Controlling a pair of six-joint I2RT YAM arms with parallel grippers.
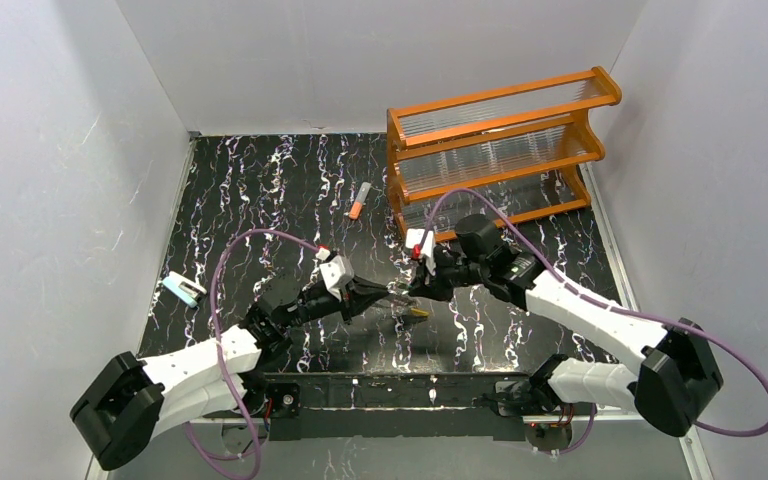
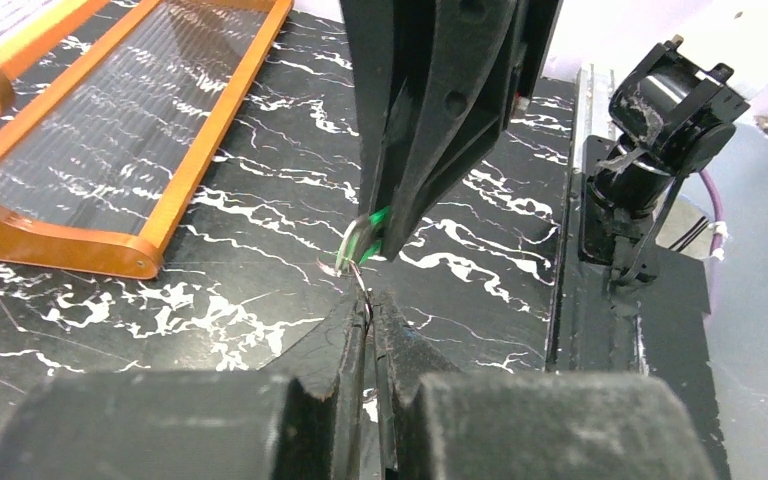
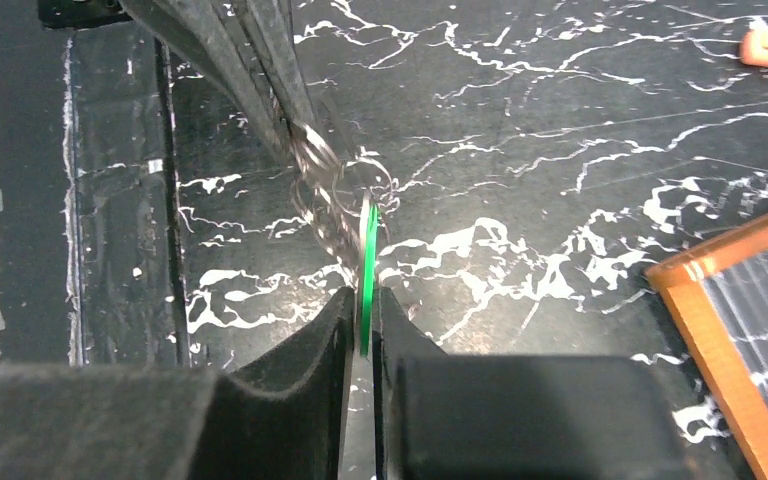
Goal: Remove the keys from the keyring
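My left gripper [image 1: 388, 296] and right gripper [image 1: 410, 291] meet tip to tip over the middle of the table. In the left wrist view the left gripper [image 2: 370, 302] is shut on the thin silvery wire of the keyring [image 2: 361, 283]. In the right wrist view the right gripper [image 3: 364, 296] is shut on the green key [image 3: 366, 262], held edge-on. The keyring [image 3: 322, 185] shows blurred between the left fingers [image 3: 260, 80] and the green key. The green key [image 2: 368, 228] also shows in the right jaws in the left wrist view. The yellow-orange key [image 1: 419, 311] hangs just below the grippers.
An orange rack [image 1: 500, 150] with clear shelves stands at the back right, close behind the right arm. An orange-and-grey stick [image 1: 359, 200] lies left of it. A small light-blue and white object [image 1: 184, 290] lies at the left. The arm bases line the near edge.
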